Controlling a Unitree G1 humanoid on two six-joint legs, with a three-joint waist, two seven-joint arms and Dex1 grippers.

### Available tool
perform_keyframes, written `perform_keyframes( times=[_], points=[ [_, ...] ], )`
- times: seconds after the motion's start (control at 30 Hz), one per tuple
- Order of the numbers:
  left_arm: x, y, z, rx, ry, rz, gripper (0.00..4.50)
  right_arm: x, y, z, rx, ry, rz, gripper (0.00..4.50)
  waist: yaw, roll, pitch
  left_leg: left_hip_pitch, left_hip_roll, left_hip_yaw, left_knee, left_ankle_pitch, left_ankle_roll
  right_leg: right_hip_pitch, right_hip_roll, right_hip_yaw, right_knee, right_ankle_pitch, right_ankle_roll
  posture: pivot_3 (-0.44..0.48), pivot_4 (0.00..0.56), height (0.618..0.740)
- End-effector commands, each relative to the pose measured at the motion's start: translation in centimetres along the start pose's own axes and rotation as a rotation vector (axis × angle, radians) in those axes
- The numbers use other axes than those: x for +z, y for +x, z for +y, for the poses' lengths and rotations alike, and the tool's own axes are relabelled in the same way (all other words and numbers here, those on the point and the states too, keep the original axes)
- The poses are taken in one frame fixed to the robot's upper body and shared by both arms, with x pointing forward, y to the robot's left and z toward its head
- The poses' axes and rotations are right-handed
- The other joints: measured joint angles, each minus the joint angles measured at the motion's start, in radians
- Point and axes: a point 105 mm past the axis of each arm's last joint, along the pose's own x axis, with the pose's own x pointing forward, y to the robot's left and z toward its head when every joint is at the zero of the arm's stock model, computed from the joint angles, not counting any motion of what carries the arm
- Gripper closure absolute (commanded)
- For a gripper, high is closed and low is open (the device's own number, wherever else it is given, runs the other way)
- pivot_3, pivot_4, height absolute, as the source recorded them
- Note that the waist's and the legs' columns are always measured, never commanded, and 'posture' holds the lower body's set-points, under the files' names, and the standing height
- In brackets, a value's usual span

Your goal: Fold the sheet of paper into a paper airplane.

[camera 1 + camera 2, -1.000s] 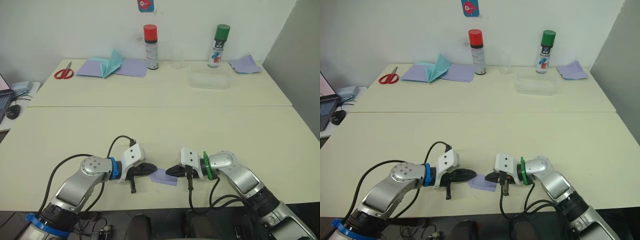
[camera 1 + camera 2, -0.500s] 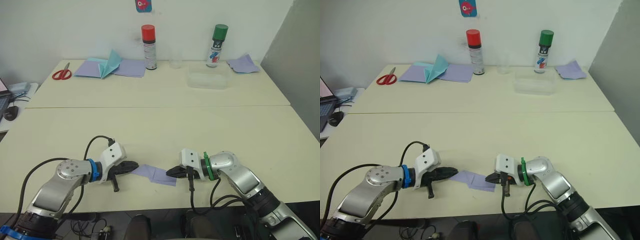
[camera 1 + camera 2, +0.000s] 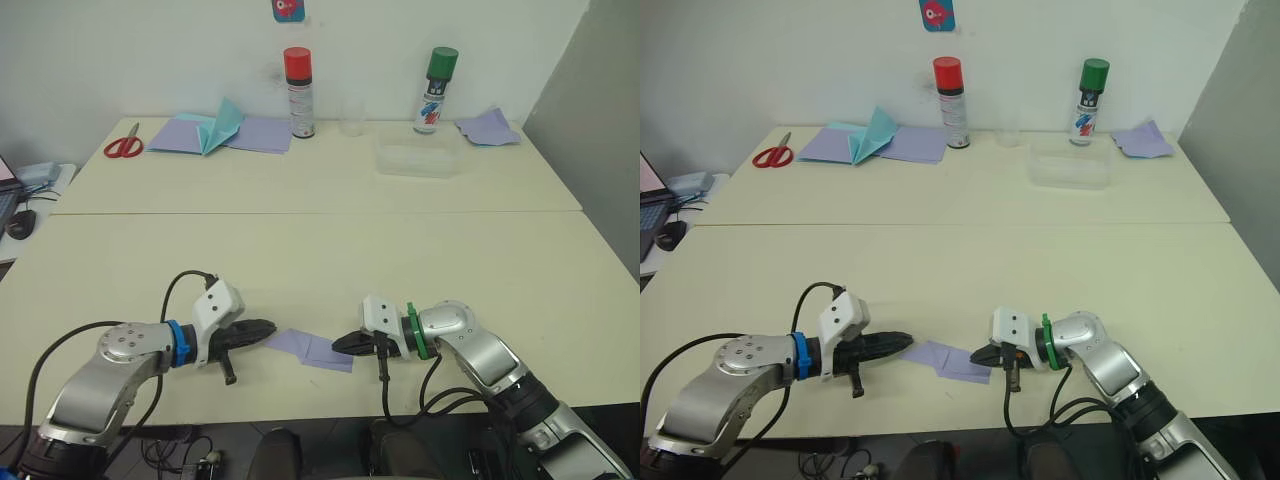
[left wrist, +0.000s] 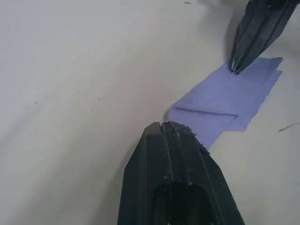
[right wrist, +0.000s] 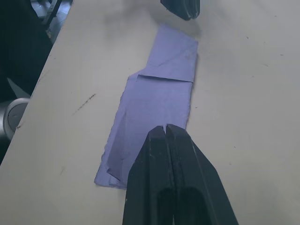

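The sheet of paper [image 3: 310, 348], lilac and folded into a narrow creased strip, lies flat near the table's front edge, between both grippers. In the right wrist view it [image 5: 159, 105] stretches away from my fingers. My left gripper [image 3: 272, 328] is shut, its tip just short of the strip's left end [image 4: 206, 110]. The right gripper [image 3: 336, 345] is shut too, and its tip rests down on the strip's right end. In the left wrist view, the right gripper's fingers [image 4: 255, 37] touch the paper's far edge.
Along the back of the table stand red scissors [image 3: 125, 147], wide lilac sheets [image 3: 258, 133] with a teal folded paper [image 3: 222, 128], a red-capped spray can [image 3: 297, 93], a green-capped can [image 3: 435, 90], a clear plastic box [image 3: 418, 160] and more lilac paper [image 3: 487, 128].
The left gripper drew back to the left. The paper, a short piece between the tips a second ago, now lies stretched out longer towards the left. The right gripper stayed put.
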Motion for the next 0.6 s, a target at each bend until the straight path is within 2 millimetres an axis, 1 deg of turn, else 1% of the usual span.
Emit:
perform_keyframes(
  times=[0.03, 0.17, 0.3, 0.4, 0.47, 0.5, 0.57, 0.6],
  points=[
    [0.0, 0.7, -0.7, -0.02, 0.041, 0.004, 4.5, 0.0, -0.2, -0.3, -0.004, 0.023, -0.006, 4.48, 0.0, -0.001, 0.001, 0.0, 0.0, 0.0, 0.0, 0.0, 0.0, 0.0, 0.0, 0.0, 0.0, 0.0, 0.0, 0.0, 0.15, 0.74],
    [-1.9, 1.6, -0.6, -0.011, 0.036, 0.074, 4.5, 0.4, -0.2, -0.3, -0.006, 0.017, -0.017, 4.48, 0.002, -0.001, 0.001, 0.0, 0.0, 0.0, 0.0, 0.0, 0.0, 0.0, 0.0, 0.0, 0.0, 0.0, 0.0, 0.0, 0.15, 0.74],
    [-2.4, 1.8, -0.7, -0.021, 0.016, 0.084, 4.5, 0.6, -0.2, -0.2, -0.004, 0.015, -0.028, 4.48, 0.008, -0.001, 0.001, 0.0, -0.001, 0.0, 0.0, 0.0, 0.0, 0.0, 0.0, 0.0, 0.0, 0.0, 0.001, 0.0, 0.15, 0.74],
    [-2.4, 1.7, -0.9, -0.036, 0.007, 0.083, 4.5, 1.3, -0.4, -0.3, -0.008, 0.01, -0.064, 4.48, 0.008, -0.001, 0.001, 0.0, -0.001, 0.0, 0.001, 0.0, 0.0, 0.0, 0.0, 0.001, 0.0, 0.0, 0.001, 0.0, 0.15, 0.74],
    [-2.0, 1.4, -0.7, -0.033, -0.001, 0.067, 4.5, 2.1, -0.8, -0.5, -0.01, 0.006, -0.096, 4.11, 0.008, -0.001, 0.001, 0.0, -0.001, 0.0, 0.001, 0.0, 0.0, 0.0, 0.0, 0.001, 0.0, 0.0, 0.001, 0.0, 0.15, 0.74],
    [-1.8, 1.3, -0.6, -0.032, -0.004, 0.06, 4.5, 2.3, -0.9, -0.6, -0.008, 0.002, -0.106, 3.85, 0.008, -0.001, 0.001, 0.0, -0.001, 0.0, 0.001, 0.0, 0.0, 0.0, 0.0, 0.001, 0.0, 0.001, 0.001, 0.0, 0.15, 0.74],
    [-1.4, 1.0, -0.4, -0.022, -0.009, 0.045, 4.5, 3.1, -1.6, -0.4, 0.007, 0.0, -0.147, 3.22, 0.008, -0.001, 0.001, 0.0, -0.001, 0.0, 0.001, 0.0, 0.0, 0.0, 0.0, 0.0, 0.0, 0.001, 0.001, 0.0, 0.15, 0.74],
    [-1.4, 1.0, -0.4, -0.026, -0.012, 0.045, 4.5, 3.5, -1.9, -0.3, 0.014, -0.006, -0.171, 2.81, 0.008, -0.001, 0.002, -0.001, -0.001, 0.0, 0.001, 0.0, 0.0, 0.0, 0.0, 0.0, 0.0, 0.0, 0.001, 0.0, 0.15, 0.74]
  ],
)
